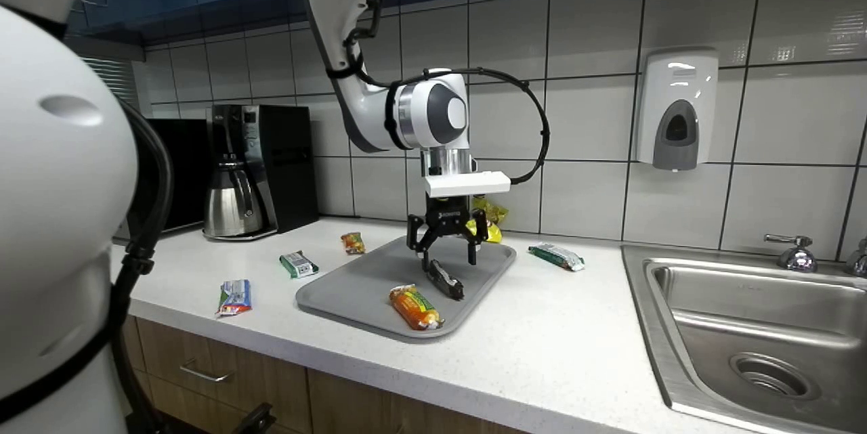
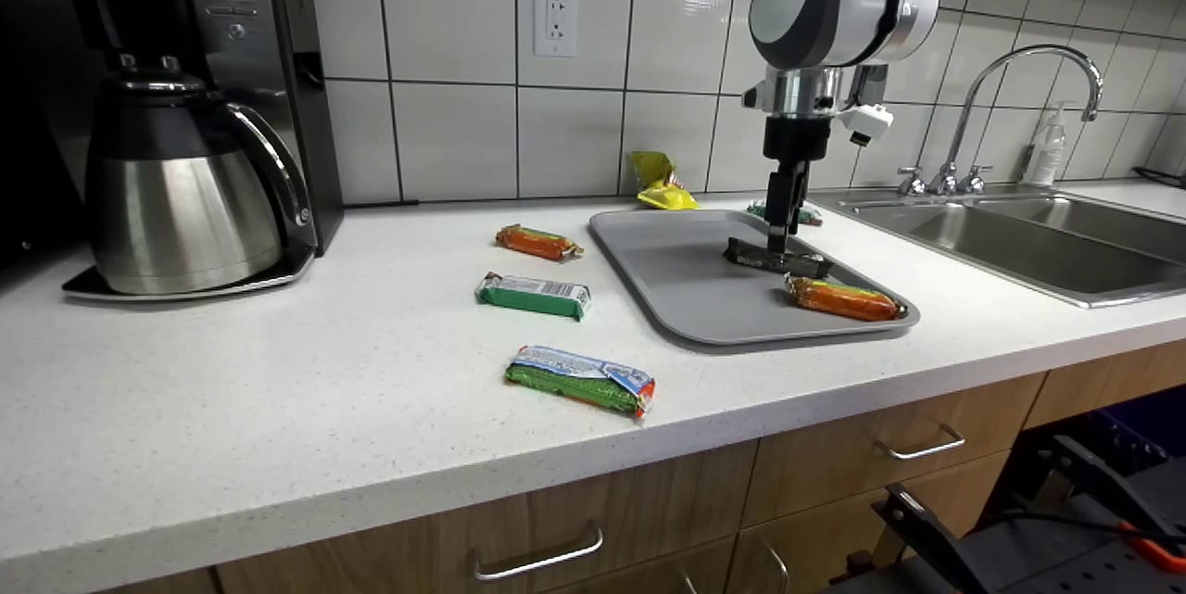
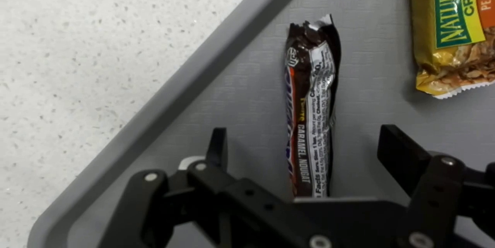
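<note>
- Hanging over the gray tray (image 1: 359, 288) in an exterior view, the gripper (image 1: 448, 263) has its fingers parted and grips nothing; the caramel-nougat candy bar (image 1: 443, 279) lies on the tray at its fingertips.
- As things lie there, two bars are on the tray: the caramel-nougat candy bar and a Nature Valley granola bar (image 1: 414, 307). Four are off it, on the speckled white counter (image 1: 555, 339): a green-and-white bar (image 1: 298, 265), a blue-and-red bar (image 1: 235, 296), another orange bar (image 1: 353, 243) and a green-wrapped bar (image 1: 557, 256) near the steel sink (image 1: 658, 326).
- In an exterior view, the gripper shows edge-on above the caramel-nougat candy bar. A yellow bag (image 2: 669, 195) sits by the tiled wall (image 2: 454, 140); a coffee maker (image 2: 310, 112) with a steel carafe (image 2: 185, 214) stands on the counter, above wooden drawers (image 2: 667, 492).
- In the wrist view, the caramel-nougat candy bar lies between the fingers, apart from both; the granola bar is beside it.
</note>
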